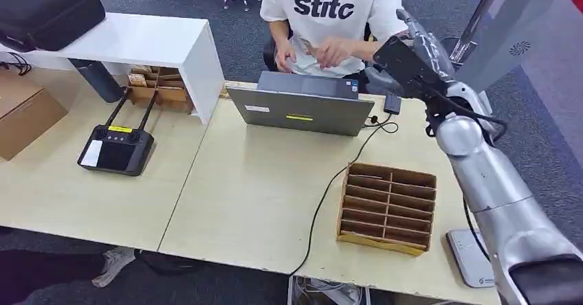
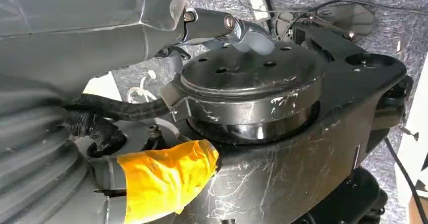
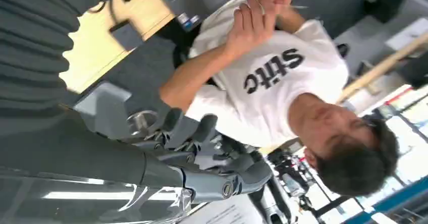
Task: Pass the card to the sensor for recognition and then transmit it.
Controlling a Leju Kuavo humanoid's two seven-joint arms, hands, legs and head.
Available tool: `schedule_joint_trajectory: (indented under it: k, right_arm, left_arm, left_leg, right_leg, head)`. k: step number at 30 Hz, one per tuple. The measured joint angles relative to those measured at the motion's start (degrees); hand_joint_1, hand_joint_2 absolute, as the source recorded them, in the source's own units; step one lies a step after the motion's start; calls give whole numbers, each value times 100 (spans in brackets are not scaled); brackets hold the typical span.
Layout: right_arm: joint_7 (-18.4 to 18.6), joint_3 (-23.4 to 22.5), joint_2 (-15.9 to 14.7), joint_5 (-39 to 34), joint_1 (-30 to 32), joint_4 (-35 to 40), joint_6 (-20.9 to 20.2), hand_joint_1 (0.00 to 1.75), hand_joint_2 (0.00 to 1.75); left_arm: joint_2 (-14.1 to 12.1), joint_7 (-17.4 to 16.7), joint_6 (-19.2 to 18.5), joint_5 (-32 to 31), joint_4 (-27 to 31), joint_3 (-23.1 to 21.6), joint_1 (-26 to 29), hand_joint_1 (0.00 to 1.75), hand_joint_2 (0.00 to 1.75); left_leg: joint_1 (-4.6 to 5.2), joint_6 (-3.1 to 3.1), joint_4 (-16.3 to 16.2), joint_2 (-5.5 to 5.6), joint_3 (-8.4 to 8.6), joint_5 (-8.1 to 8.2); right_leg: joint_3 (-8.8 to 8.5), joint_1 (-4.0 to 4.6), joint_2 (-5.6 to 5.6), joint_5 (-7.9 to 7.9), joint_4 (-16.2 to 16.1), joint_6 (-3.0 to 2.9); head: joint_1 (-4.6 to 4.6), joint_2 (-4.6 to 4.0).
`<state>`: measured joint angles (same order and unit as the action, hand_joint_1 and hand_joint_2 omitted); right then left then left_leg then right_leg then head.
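Note:
My right arm reaches far over the table's right side, with my right hand (image 1: 412, 40) raised next to a seated person in a white T-shirt (image 1: 323, 6). In the right wrist view my right hand (image 3: 202, 148) has its fingers loosely bent and apart from the thumb, with nothing between them. The person's hands (image 3: 262, 12) are together around a thin pale thing, possibly the card (image 3: 299, 6). A flat grey sensor (image 1: 471, 257) lies at the table's near right corner. My left hand (image 2: 237, 27) hangs low by my body, its thumb out, holding nothing.
A grey laptop (image 1: 302, 109) stands in front of the person, its cable running across the table. A cardboard slot organiser (image 1: 387, 207) sits beside the sensor. At the left are a black remote controller (image 1: 115, 147), a white shelf (image 1: 137, 40) and a black case (image 1: 48, 6).

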<state>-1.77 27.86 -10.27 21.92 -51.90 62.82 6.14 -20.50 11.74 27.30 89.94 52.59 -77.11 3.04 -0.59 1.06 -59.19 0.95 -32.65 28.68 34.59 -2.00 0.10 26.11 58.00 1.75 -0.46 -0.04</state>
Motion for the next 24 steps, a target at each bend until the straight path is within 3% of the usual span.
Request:
schedule_joint_trajectory:
  k: [5,10,11,12,13,16,20,24]
  right_arm:
    - [-385,-593,-153,-502,1039,1417,234,0,175]
    - [-439,-869,-240,-521,1689,2368,240,0,175]
    - [-492,-894,-251,-583,1740,2452,229,0,0]
    - [-571,-922,-253,-649,1817,2557,208,0,0]
    - [-640,-959,-262,-686,1932,2693,170,0,175]
    - [-730,-994,-352,-698,2488,3154,-11,0,175]
    - [-714,-994,-632,710,3155,3453,470,0,175]
    - [-620,-994,-844,1328,3476,3512,704,0,175]
  left_arm:
    - [-35,116,424,-2,352,28,147,0,175]
    - [-81,142,579,0,614,66,191,0,175]
    - [-92,144,583,0,645,77,201,0,175]
    - [-94,151,601,0,675,103,221,0,175]
    - [-98,164,636,0,710,144,253,0,175]
    - [-103,247,789,-2,883,304,391,0,175]
    - [-142,275,1010,-2,1159,459,533,0,175]
    - [-195,260,1084,0,1340,531,600,0,175]
  left_leg:
    - [-2,-5,0,2,-3,10]
    - [-1,-7,1,-10,-1,13]
    - [-2,-7,1,-10,0,13]
    - [-2,-6,1,-13,3,13]
    - [-3,-6,1,-12,5,13]
    - [-4,-6,1,-9,2,13]
    - [-4,-12,1,-9,-2,17]
    - [-3,-9,1,-13,1,22]
  right_leg:
    - [-1,2,-2,4,-4,0]
    - [2,2,9,7,-4,-3]
    - [1,2,9,7,-4,-3]
    - [0,3,8,7,-4,-3]
    - [-2,5,7,7,-4,-3]
    - [-3,7,4,7,-5,-3]
    - [-4,5,3,11,-5,1]
    - [-2,4,10,11,-7,1]
  head:
    - [2,0]
    - [0,0]
    - [0,0]
    - [0,0]
    - [0,0]
    - [0,0]
    - [0,0]
    - [0,0]
